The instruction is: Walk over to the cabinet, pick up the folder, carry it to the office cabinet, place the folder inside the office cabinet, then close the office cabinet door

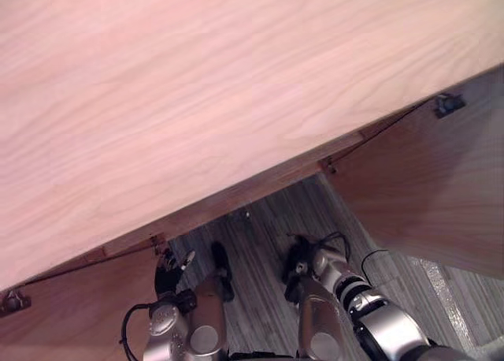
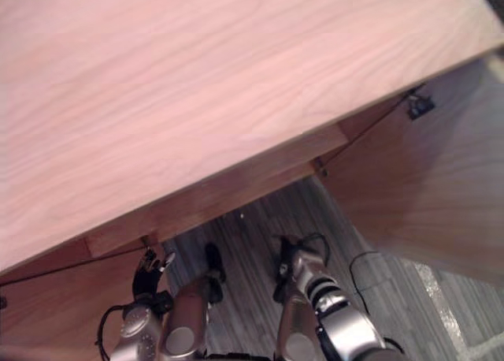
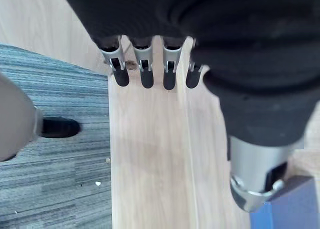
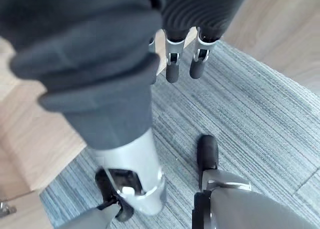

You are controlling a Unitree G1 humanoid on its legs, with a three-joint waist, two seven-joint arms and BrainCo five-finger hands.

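The folder is not showing clearly anywhere. A blue flat patch (image 3: pixel 287 206) is lying at about 5 o'clock in the left wrist view, cut off by the edge and partly behind the thumb. It may be the folder or its cover, but I cannot tell for sure. Neither hand is carrying it.

I am judging that such a folder is light, flat and rather stiff, with a smooth cover that is slipping easily. It seems best to take it near the spine, with the thumb on one face and the fingers on the other, so it is not bending or opening.

The left hand (image 3: pixel 146 71) is holding its fingers straight and empty, with the tips close to a pale wood panel (image 3: pixel 150 154). The right hand (image 4: pixel 172 69) is also hanging with relaxed, straight fingers, gripping nothing, over the grey striped carpet (image 4: pixel 260 114).

In the head view the wooden cabinet top (image 1: pixel 197 85) is spreading from 9 o'clock over 12 to 2 o'clock. One open door (image 1: pixel 425 195) is standing at 3 to 4 o'clock with a dark hinge (image 1: pixel 447 104), and another door (image 1: pixel 71 314) at 8 o'clock. The top is hiding the inside of the cabinet, so what is lying on its shelves is not possible to make out.
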